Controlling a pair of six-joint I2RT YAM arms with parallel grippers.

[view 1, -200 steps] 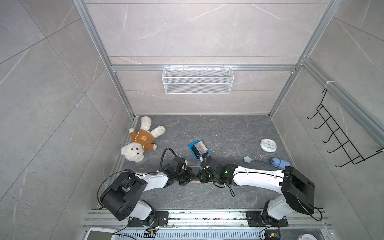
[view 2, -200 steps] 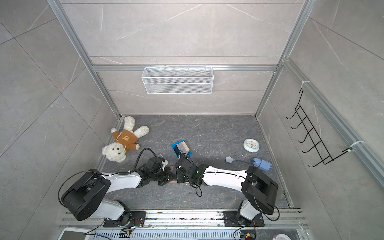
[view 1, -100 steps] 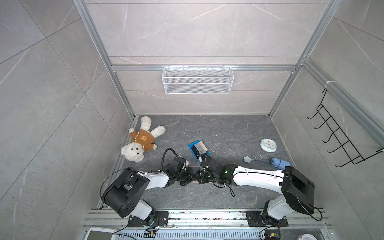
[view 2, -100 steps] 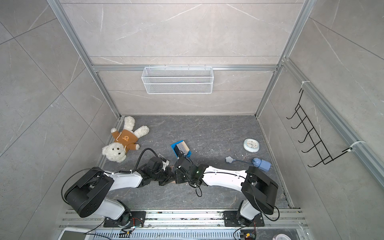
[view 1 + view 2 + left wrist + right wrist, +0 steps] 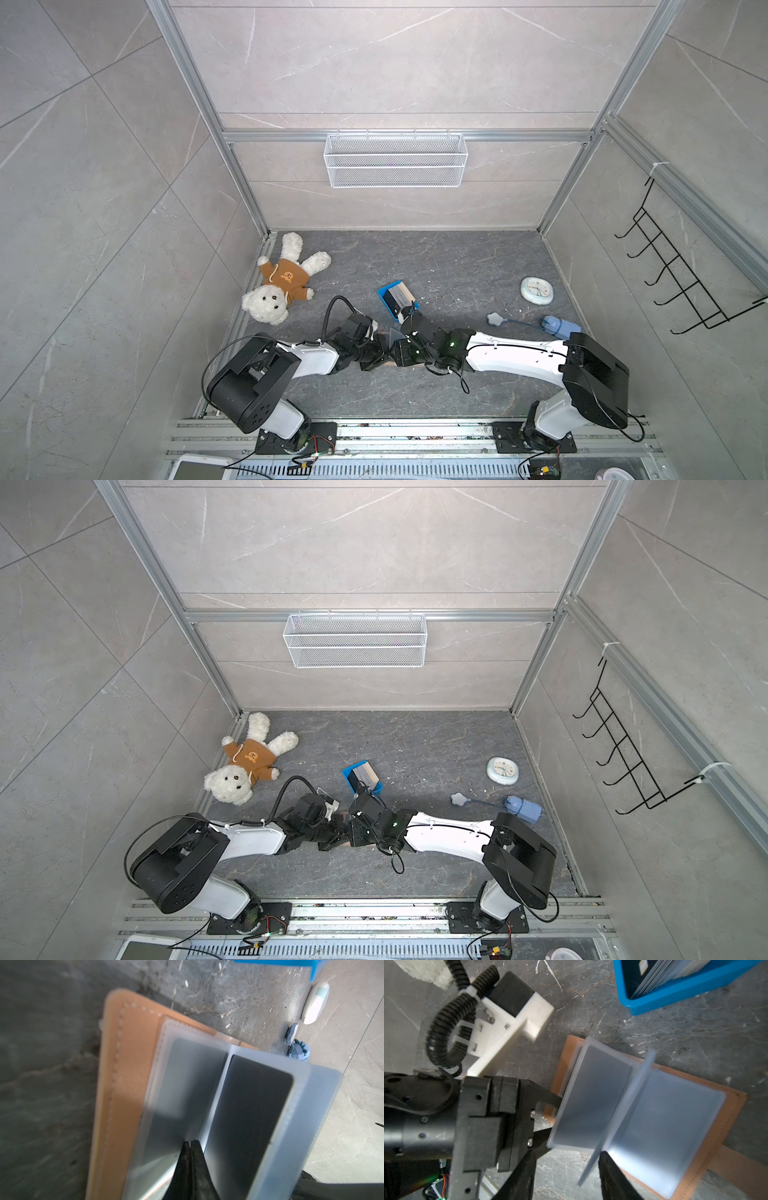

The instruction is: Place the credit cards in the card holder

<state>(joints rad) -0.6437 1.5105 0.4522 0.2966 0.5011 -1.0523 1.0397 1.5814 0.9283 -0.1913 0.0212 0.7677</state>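
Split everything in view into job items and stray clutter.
Job items: card holder; credit cards; blue tray holding the cards.

Clutter: teddy bear; clock; blue corded gadget; wire basket on the back wall.

Right gripper (image 5: 568,1153) jaws have opened wider about the upright sleeve (image 5: 616,1122). Left arm (image 5: 309,361) has shifted slightly.

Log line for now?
left gripper shut on card holder sleeve | right gripper open, astride upright sleeve | credit cards stacked in blue tray
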